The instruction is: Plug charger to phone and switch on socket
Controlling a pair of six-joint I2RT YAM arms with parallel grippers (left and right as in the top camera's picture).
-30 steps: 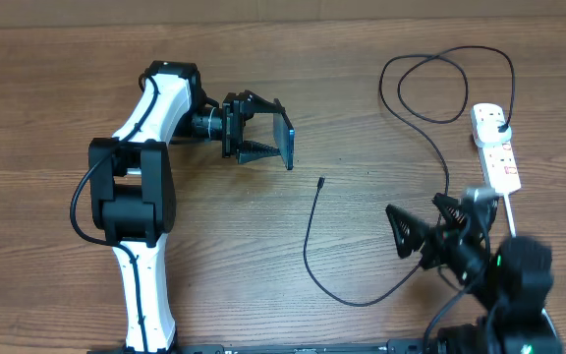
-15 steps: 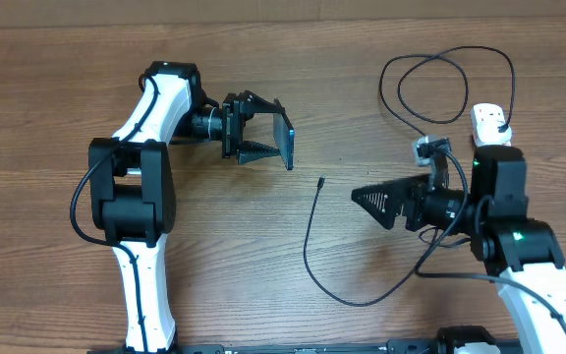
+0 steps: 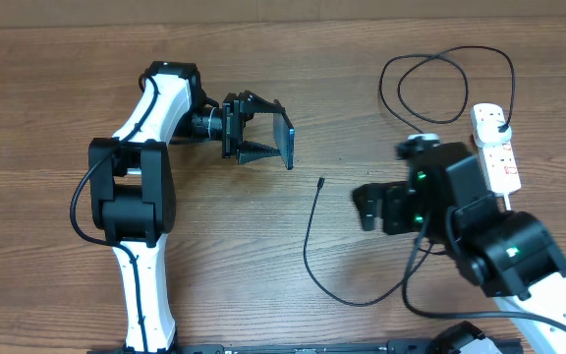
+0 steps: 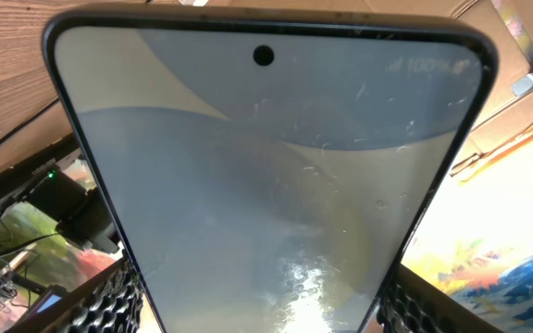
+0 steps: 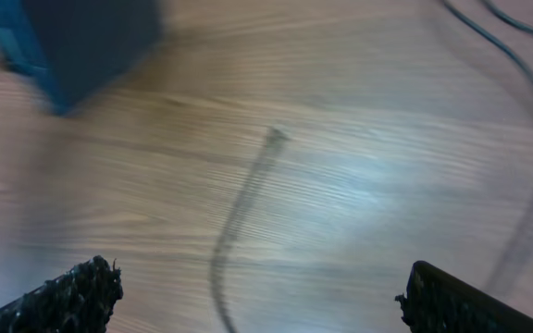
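Phone (image 3: pixel 287 136), one only, is clasped edge-on by the left end effector (image 3: pixel 268 136) near the table's (image 3: pixel 47 79) far edge; just the left wrist view shows its lit screen. One charger (image 3: pixel 308 246) lies mid-table, its tip blurred ahead of the right end effector (image 3: pixel 366 206), whose fingers are spread. One socket (image 3: pixel 495 147) sits by the right edge.

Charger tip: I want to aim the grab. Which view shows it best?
Overhead: the charger tip lies sharp on the table, between the phone and the right gripper. The right wrist view shows it motion-blurred. The left wrist view shows only the phone's screen.
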